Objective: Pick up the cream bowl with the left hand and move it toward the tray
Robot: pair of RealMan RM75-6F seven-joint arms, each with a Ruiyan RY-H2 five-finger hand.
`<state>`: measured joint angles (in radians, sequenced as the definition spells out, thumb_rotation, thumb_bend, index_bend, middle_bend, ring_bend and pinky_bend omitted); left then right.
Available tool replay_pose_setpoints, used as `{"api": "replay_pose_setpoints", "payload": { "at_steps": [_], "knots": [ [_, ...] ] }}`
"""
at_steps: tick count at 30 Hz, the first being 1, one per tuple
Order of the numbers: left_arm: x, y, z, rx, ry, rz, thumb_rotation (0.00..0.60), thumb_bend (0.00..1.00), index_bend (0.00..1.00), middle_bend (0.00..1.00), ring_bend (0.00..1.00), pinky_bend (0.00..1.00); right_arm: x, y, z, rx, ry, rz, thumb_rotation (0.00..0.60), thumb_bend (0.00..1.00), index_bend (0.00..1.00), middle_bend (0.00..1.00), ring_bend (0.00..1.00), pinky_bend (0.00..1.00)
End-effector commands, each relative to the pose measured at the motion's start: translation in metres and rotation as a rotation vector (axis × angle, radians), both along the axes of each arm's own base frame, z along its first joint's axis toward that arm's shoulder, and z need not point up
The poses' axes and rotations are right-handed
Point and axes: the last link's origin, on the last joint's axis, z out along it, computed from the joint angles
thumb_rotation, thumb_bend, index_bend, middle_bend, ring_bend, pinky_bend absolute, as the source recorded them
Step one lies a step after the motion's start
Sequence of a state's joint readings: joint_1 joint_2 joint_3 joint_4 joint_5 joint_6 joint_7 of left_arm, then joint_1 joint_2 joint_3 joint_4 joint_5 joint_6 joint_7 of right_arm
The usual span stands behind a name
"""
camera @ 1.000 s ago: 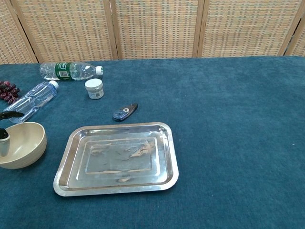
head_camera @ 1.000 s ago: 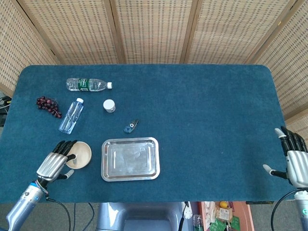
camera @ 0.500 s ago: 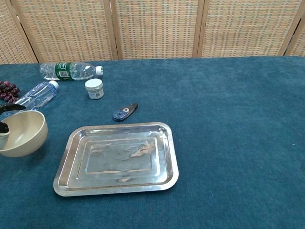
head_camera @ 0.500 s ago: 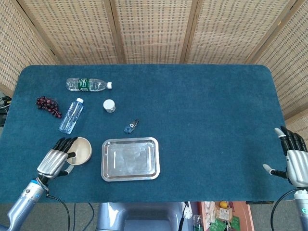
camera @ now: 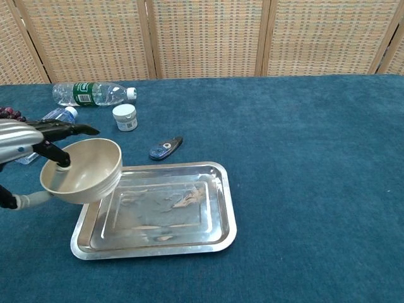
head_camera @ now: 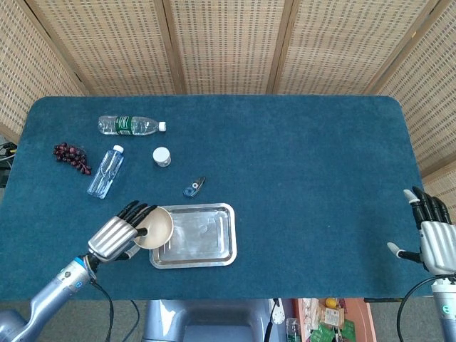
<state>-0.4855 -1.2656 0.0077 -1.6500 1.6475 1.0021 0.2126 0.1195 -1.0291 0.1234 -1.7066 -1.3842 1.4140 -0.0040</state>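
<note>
Cream bowl, silver tray — on teal cloth.

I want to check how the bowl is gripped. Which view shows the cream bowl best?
The chest view: the cream bowl is large there, tilted, its inside visible, with the left hand gripping its rim above the tray. The head view shows it small, partly hidden by the fingers.

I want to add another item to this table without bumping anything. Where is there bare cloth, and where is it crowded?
The widest bare stretch of table runs from the tray to the right robot hand. The tray's floor right of the cream bowl is bare too. Crowded: the left side, with two bottles, grapes, small jar, dark gadget and left robot hand.
</note>
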Motion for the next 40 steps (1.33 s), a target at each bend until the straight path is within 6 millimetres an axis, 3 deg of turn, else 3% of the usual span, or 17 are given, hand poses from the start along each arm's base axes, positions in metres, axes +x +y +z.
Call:
{"api": "replay_pose_setpoints", "payload": {
  "at_steps": [1,7,9,11,13,15,21,24,29,32,35,40],
  "knots": [
    [0.021,0.003,-0.022,-0.052,0.023,-0.040,0.600,0.49,0.65,0.00,0.00,0.00,-0.001,-0.001,0.000,-0.001,0.000,-0.006,0.600,0.00,0.01,0.00,0.00,0.00],
    [0.035,0.006,-0.044,-0.069,0.036,-0.063,0.600,0.49,0.64,0.00,0.00,0.00,-0.003,-0.002,0.002,-0.008,-0.003,-0.016,0.600,0.00,0.01,0.00,0.00,0.00],
    [0.038,0.006,-0.049,-0.071,0.038,-0.068,0.600,0.43,0.60,0.00,0.00,0.00,-0.004,-0.003,0.003,-0.008,-0.005,-0.018,0.600,0.00,0.01,0.00,0.00,0.00],
    [0.040,0.005,-0.052,-0.077,0.031,-0.062,0.600,0.22,0.39,0.00,0.00,0.00,-0.004,-0.003,0.003,-0.009,-0.006,-0.018,0.600,0.00,0.01,0.00,0.00,0.00],
    [0.041,0.005,-0.052,-0.072,0.030,-0.057,0.600,0.02,0.07,0.00,0.00,0.00,-0.004,-0.002,0.004,-0.010,-0.008,-0.017,0.600,0.00,0.01,0.00,0.00,0.00],
    [0.042,0.003,-0.049,-0.061,0.024,-0.046,0.600,0.00,0.00,0.00,0.00,0.00,-0.004,-0.002,0.004,-0.011,-0.010,-0.016,0.600,0.00,0.01,0.00,0.00,0.00],
    [0.044,0.004,-0.023,0.005,-0.036,-0.015,0.600,0.00,0.00,0.00,0.00,0.00,-0.003,-0.001,0.005,-0.008,-0.015,-0.010,0.600,0.00,0.01,0.00,0.00,0.00],
    [0.037,0.005,0.006,0.082,-0.089,0.037,0.600,0.00,0.00,0.00,0.00,0.00,-0.002,-0.001,0.005,-0.007,-0.018,-0.005,0.600,0.00,0.01,0.00,0.00,0.00],
    [-0.006,-0.007,0.065,0.301,-0.127,0.235,0.600,0.00,0.00,0.00,0.00,0.00,0.001,0.001,0.005,-0.005,-0.023,0.007,0.600,0.00,0.01,0.00,0.00,0.00],
    [-0.050,-0.037,0.105,0.487,-0.094,0.379,0.600,0.00,0.00,0.00,0.00,0.00,0.002,0.004,0.006,-0.006,-0.028,0.015,0.600,0.00,0.01,0.00,0.00,0.00],
    [-0.063,-0.051,0.115,0.519,-0.113,0.397,0.600,0.00,0.00,0.00,0.00,0.00,0.003,0.004,0.006,-0.004,-0.029,0.019,0.600,0.00,0.01,0.00,0.00,0.00],
    [-0.074,-0.057,0.118,0.522,-0.125,0.400,0.600,0.00,0.00,0.00,0.00,0.00,0.004,0.005,0.007,-0.005,-0.030,0.024,0.600,0.00,0.01,0.00,0.00,0.00]
  ]
}}
